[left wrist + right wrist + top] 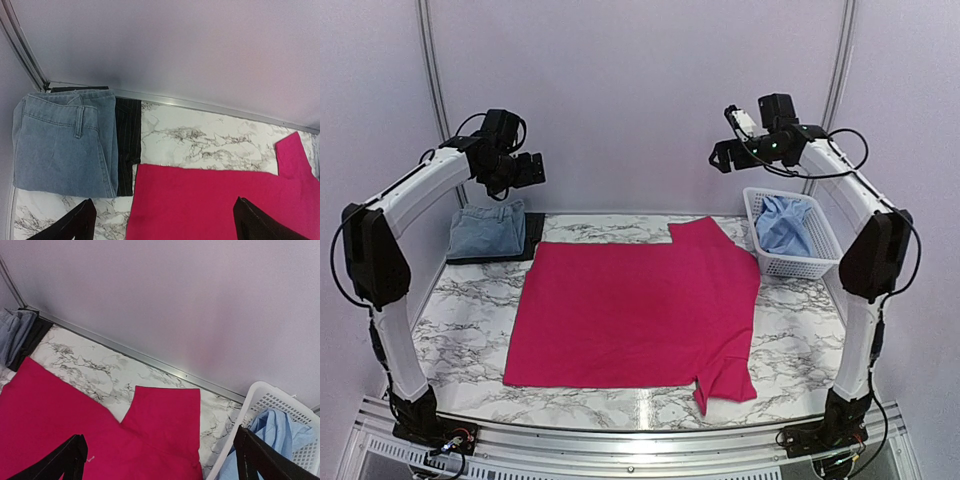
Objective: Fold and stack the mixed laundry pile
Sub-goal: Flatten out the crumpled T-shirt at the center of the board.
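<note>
A bright pink-red T-shirt [635,310] lies spread flat on the marble table; it also shows in the left wrist view [215,200] and the right wrist view [100,435]. A folded faded denim piece [487,230] lies on a folded dark striped garment [531,234] at the back left, both seen in the left wrist view, the denim [60,145] on top of the dark piece [127,140]. A light blue shirt [783,225] sits crumpled in the white basket. My left gripper [520,172] and right gripper [728,152] are raised high, open and empty.
The white slatted basket [817,258] stands at the back right, its rim in the right wrist view [235,430]. Grey walls close the back and sides. A metal rail runs along the table's front edge [640,435].
</note>
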Action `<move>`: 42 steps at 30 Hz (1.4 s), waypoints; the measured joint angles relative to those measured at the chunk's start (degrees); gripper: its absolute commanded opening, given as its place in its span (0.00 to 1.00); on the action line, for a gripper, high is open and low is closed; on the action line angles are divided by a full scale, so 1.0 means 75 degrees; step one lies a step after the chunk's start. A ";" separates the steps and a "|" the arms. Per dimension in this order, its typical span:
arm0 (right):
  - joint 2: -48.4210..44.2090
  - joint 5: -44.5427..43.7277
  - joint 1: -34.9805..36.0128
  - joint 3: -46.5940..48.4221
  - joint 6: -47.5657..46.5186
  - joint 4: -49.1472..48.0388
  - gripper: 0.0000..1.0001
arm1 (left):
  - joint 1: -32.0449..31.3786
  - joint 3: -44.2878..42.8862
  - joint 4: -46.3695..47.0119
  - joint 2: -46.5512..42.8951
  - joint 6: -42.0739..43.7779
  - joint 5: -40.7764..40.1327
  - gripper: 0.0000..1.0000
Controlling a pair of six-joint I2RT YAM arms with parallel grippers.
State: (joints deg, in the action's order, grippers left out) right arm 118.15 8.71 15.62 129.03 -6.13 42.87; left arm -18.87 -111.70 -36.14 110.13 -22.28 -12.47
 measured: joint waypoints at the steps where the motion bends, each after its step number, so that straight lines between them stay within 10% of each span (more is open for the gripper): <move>1: -0.0283 0.0175 0.0003 -0.0216 0.0061 0.0009 0.98 | -0.0047 0.0236 0.0009 -0.0187 0.0044 0.0076 0.99; 17: -0.3147 0.1711 0.0915 -0.6647 0.1370 -0.0003 0.82 | -0.1638 0.5394 0.0090 -0.1670 0.0012 0.1667 0.72; 26: -0.5706 0.1714 0.0895 -0.9025 0.2815 0.0111 0.64 | -0.2072 0.5126 0.0388 -0.1373 0.0329 0.1818 0.63; 42: -0.5855 0.1679 0.1116 -0.9882 0.3652 0.0224 0.52 | -0.0886 0.3975 0.0606 0.0758 0.0868 0.1233 0.59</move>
State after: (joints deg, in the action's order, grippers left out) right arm 74.24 21.30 23.99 54.92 21.26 44.56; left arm -25.52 -81.89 -31.59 115.81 -15.77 -3.22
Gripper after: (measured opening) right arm 0.542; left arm 0.589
